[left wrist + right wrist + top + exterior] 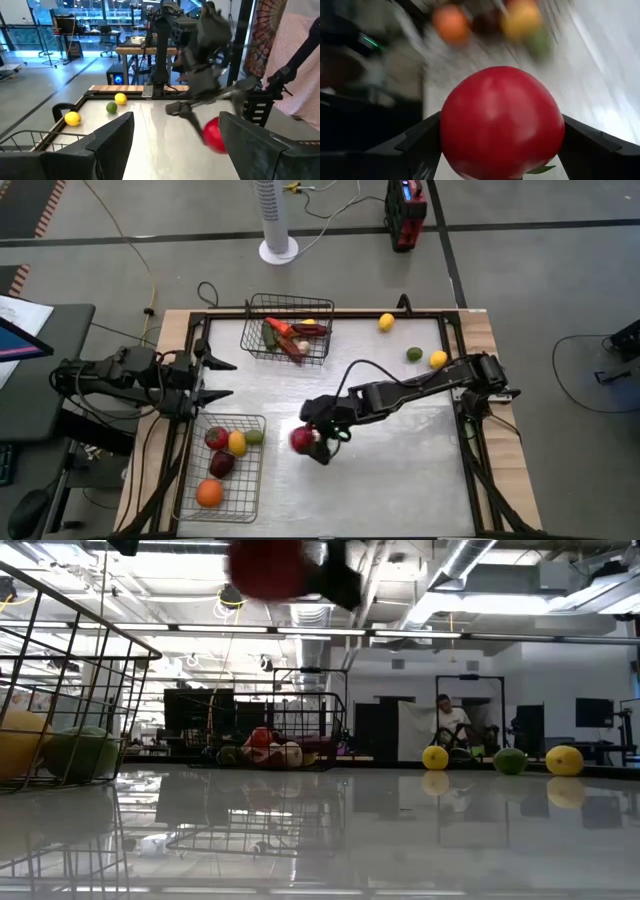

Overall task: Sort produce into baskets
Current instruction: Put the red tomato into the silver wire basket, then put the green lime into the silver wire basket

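right claw (pixel 318 442) grips a red tomato (pixel 502 122) above the table (pixel 400 470) centre; low view shows it airborne. left claw (pixel 215 378), open and empty, waits at the left edge.

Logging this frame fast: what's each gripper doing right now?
Left gripper: open, empty, waiting at the table's left edge between the baskets.
Right gripper: closed on a red tomato, held above the table.

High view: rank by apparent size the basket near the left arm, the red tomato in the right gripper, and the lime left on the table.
1. Basket near the left arm, by far.
2. Red tomato, held in the right gripper.
3. Lime, somewhat smaller than the tomato.
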Robot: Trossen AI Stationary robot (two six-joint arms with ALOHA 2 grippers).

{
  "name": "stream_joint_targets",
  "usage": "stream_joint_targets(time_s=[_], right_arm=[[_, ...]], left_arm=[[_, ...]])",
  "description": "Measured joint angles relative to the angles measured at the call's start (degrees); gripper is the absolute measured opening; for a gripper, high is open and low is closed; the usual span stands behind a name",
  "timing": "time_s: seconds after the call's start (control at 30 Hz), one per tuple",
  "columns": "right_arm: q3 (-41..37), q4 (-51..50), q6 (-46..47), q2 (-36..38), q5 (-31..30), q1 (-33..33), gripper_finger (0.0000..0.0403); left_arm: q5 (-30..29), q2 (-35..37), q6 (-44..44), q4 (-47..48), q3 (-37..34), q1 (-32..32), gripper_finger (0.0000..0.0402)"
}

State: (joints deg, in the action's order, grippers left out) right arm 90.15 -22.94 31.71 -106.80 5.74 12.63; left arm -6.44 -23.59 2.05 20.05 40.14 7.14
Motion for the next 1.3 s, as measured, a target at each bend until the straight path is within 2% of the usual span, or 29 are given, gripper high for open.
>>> stream_joint_targets(time_s=[0.1,0.33,0.47,0.73,0.93,1.2,1.3], right_arm=[[0.0,11.57,-3.23,-0.28,-1.38,0.14,0.0356],[0.55,30.36,-9.86,-5.29,-3.43,-0.81,0.0356],[4.57,35.15,-12.6,-10.21,-2.97,-1.08,0.0356],[16.59,32.59,-19.6,-21.21,-2.43,-1.24,0.0358],[24.09,22.78,-19.57,-25.74,0.43,-2.55,0.039],[25.03,15.72,-20.47,-23.8,0.48,-3.26,0.0391],[25.07,6.59,-21.38,-20.48,-3.98,-3.94,0.0392]], left_arm=[[0.02,0.46,-0.29,-0.04,0.0,0.0,0.0279],[0.02,2.21,-0.31,-0.13,0.0,0.02,0.0279],[0.02,2.98,-0.31,-0.14,0.01,0.02,0.0279],[0.11,3.09,0.0,0.81,-0.02,0.02,0.0279],[0.21,3.02,0.19,1.14,-0.02,0.02,0.0279],[0.22,3.02,0.19,1.29,-0.02,0.02,0.0279],[0.22,3.02,0.36,1.39,-0.02,0.02,0.0279]])
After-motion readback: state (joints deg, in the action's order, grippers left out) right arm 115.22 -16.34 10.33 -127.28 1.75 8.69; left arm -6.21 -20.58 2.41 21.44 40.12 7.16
